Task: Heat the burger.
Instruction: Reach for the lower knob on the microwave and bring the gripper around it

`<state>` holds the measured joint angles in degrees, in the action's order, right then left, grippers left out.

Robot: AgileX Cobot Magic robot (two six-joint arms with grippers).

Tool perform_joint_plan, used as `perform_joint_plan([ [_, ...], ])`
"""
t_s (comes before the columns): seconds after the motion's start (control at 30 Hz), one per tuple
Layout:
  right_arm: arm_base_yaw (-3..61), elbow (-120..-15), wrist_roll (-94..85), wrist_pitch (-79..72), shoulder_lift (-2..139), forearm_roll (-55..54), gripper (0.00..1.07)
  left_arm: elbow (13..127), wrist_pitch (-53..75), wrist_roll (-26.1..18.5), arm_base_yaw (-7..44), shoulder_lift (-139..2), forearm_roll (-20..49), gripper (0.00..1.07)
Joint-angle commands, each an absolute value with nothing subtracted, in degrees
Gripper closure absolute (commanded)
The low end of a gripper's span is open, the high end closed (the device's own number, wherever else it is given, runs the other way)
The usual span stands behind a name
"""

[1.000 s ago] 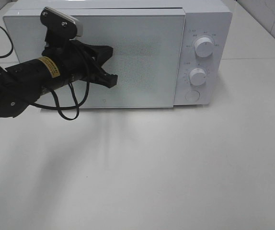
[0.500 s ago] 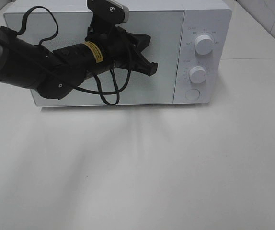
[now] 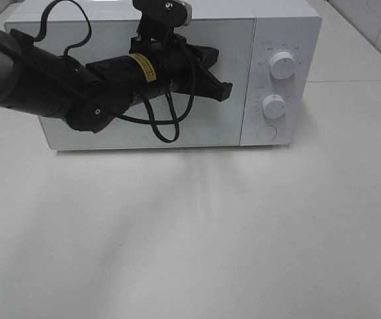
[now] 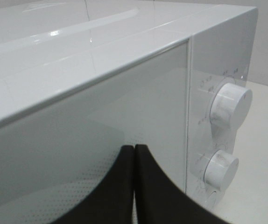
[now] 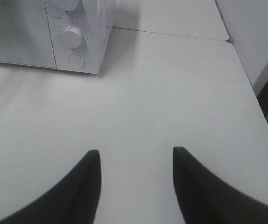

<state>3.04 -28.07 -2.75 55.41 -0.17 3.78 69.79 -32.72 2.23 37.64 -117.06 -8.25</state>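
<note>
The burger is not showing in any view; it may be sitting behind the shut door (image 3: 210,126) of the microwave (image 3: 290,26), but the dotted glass is hiding whatever is inside. The left gripper (image 3: 225,89), clenched on nothing, is hovering in front of the door's right part, near the upper knob (image 3: 283,64) and the lower knob (image 3: 273,106). With its fingers pressed together, it is risking a slip off a knob or a scrape across the glass, and a hard push could be shoving the oven backward. Its looping cable (image 3: 167,129) is hanging before the door and could be snagging. The right gripper (image 5: 134,156), jaws parted and empty, is hovering over the table (image 3: 210,232), well apart from the oven, where the widest room is lying.
</note>
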Motion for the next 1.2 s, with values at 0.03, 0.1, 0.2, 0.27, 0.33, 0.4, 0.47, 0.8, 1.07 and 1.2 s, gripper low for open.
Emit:
perform_joint_plan([
  [0.03,2.86,-28.07,-3.04,55.06,-1.78,3.61,0.57,71.51,-29.34,2.23,36.78,-115.28,-3.04,1.07],
  [0.1,2.86,-28.07,-3.04,55.06,-1.78,3.61,0.57,71.28,-26.36,2.23,37.59,-113.96,-3.04,1.07],
  [0.2,2.86,-28.07,-3.04,55.06,-1.78,3.61,0.57,70.87,-20.45,2.23,39.02,-111.33,-3.04,1.07],
  [0.27,2.86,-28.07,-3.04,55.06,-1.78,3.61,0.57,70.87,-15.47,2.23,39.88,-109.72,-3.04,1.07],
  [0.33,2.86,-28.07,-3.04,55.06,-1.78,3.61,0.57,70.87,-8.94,2.46,41.31,-107.43,-3.04,1.07],
  [0.4,2.86,-28.07,-3.04,55.06,-1.78,3.61,0.57,70.87,-7.28,2.46,41.6,-106.68,-3.04,1.07],
  [0.47,2.86,-28.07,-3.04,55.06,-1.78,3.61,0.57,70.87,-3.21,2.46,42.46,-105.02,-3.04,1.07],
  [0.8,2.86,-28.07,-3.04,55.06,-1.78,3.61,0.57,70.87,19.94,2.46,47.1,-94.94,-1.95,1.07],
  [1.07,2.86,-28.07,-3.04,55.06,-1.78,3.61,0.57,70.87,40.22,2.46,48.07,-88.81,0.34,0.95],
  [1.2,2.86,-28.07,-3.04,55.06,-1.78,3.61,0.57,70.87,45.89,2.69,48.07,-87.03,1.2,0.73],
])
